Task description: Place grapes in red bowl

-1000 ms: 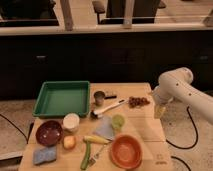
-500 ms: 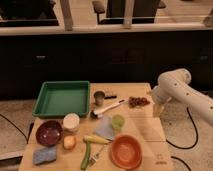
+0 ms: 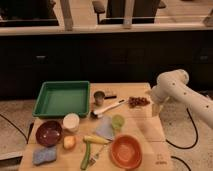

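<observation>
The pale wooden bench (image 3: 145,125) carries everything; a small mark near its front right corner is too faint to read. The smooth white arm (image 3: 186,95) bends at a rounded elbow off the bench's right edge. A rectangular green tray (image 3: 60,99) sits at the back left. A round orange bowl (image 3: 125,151) stands in front, and a dark red bowl (image 3: 49,132) lies front left. The knobbly, dark reddish grapes (image 3: 138,101) lie at the back right, well apart from both bowls. The gripper (image 3: 156,108) hangs just right of them; I cannot tell whether it is open or closed.
</observation>
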`<state>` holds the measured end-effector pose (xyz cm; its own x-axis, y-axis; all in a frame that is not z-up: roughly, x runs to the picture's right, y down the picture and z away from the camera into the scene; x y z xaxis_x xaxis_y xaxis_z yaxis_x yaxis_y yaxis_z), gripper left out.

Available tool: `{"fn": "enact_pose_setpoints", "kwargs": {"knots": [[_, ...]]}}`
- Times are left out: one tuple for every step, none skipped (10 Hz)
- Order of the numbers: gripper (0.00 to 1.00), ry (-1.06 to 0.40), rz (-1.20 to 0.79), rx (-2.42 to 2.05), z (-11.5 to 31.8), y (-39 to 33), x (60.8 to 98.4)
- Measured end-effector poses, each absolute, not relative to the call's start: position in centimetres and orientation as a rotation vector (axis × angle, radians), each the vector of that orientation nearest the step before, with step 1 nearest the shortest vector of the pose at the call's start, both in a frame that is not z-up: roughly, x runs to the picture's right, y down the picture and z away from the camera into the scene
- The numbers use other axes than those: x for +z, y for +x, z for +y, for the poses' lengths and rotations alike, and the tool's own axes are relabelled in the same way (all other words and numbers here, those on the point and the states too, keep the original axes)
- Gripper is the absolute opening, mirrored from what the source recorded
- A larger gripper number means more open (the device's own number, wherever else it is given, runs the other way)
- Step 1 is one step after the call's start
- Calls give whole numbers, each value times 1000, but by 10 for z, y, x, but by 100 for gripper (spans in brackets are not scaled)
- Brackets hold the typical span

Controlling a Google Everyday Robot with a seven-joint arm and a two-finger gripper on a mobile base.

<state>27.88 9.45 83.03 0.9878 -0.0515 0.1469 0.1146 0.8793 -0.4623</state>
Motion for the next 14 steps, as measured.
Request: {"fn": "enact_pose_setpoints", "kwargs": {"knots": [[80, -490, -136, -93, 94, 278, 835], [80, -490, -140, -97, 94, 278, 840], [80, -491, -143, -101, 94, 278, 844], [80, -493, -148, -102, 94, 277, 848], [80, -497, -154, -103, 94, 278, 854], [80, -499, -158, -102, 94, 279, 857], [80, -501, -162, -103, 93, 279, 859], [80, -509, -170, -105, 93, 279, 864], [80, -514, -175, -104, 94, 280, 868], [80, -516, -178, -105, 94, 280, 871], [80, -521, -185, -107, 94, 278, 874], [80, -529, -191, -108, 95, 278, 878], [80, -530, -193, -107, 95, 278, 879], [80, -539, -198, -108, 96, 278, 882]]}}
